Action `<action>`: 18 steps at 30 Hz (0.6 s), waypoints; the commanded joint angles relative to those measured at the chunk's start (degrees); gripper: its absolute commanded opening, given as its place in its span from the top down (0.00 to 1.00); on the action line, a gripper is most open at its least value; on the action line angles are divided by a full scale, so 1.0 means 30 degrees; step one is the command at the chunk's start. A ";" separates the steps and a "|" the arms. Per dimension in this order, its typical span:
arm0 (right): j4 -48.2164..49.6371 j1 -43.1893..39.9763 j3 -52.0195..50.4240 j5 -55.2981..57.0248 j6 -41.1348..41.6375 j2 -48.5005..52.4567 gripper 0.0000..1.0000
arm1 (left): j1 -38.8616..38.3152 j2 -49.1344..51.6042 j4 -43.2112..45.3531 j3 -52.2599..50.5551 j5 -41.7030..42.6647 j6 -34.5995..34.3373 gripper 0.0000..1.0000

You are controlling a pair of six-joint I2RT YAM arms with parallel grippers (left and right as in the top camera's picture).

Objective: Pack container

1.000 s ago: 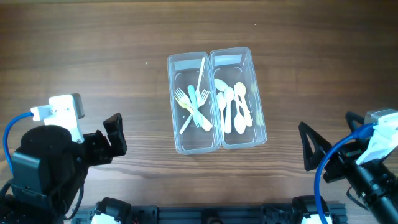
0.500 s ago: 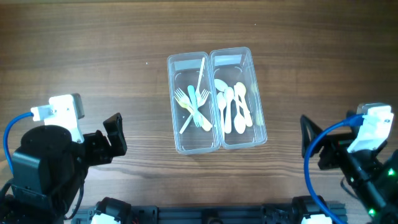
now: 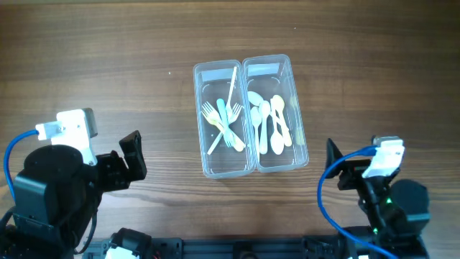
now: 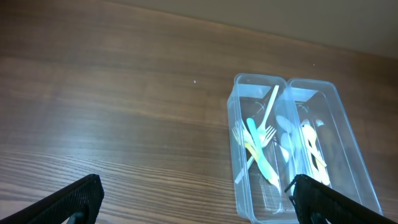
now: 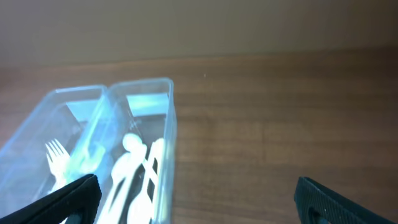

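The container (image 3: 242, 162) lies central on the table (image 3: 108, 57), long axis running away from me, near end skewed slightly right. My left gripper (image 4: 194, 193) and right gripper (image 5: 196, 193) gape wide, empty, well apart from it.

Wood-grain table (image 3: 108, 57) is seen in all views, dark brown, grain run side to side. Plastic cutlery (image 3: 228, 129) is found only inside the container (image 3: 230, 164). Left tub: pale forks (image 3: 210, 111) and a teal piece (image 3: 231, 133) are laid crossed in a loose X, fork tines pointed to the far end. A long white handle (image 3: 232, 83) is slanted toward that tub's far right corner. Right tub: several white spoons (image 3: 264, 122) are laid lengthwise, side by side and partly overlapped, bowls mostly at the far end. Exact count cannot be told. In the right wrist view the spoons are blurred.
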 commanded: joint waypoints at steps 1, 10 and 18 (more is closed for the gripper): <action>0.0852 -0.0007 -0.1989 0.0386 0.0415 -0.1260 0.00 | 0.0124 0.0007 0.0007 0.0066 0.0029 0.0248 0.00; 0.2798 -0.0015 -0.6054 0.0393 0.0415 -0.4823 0.00 | 0.0124 0.0007 0.0000 0.0066 0.0029 0.0248 0.00; 0.4087 -0.0007 -0.7206 0.0743 0.0364 -0.4801 0.00 | 0.0124 0.0007 0.0007 0.0066 0.0029 0.0248 0.00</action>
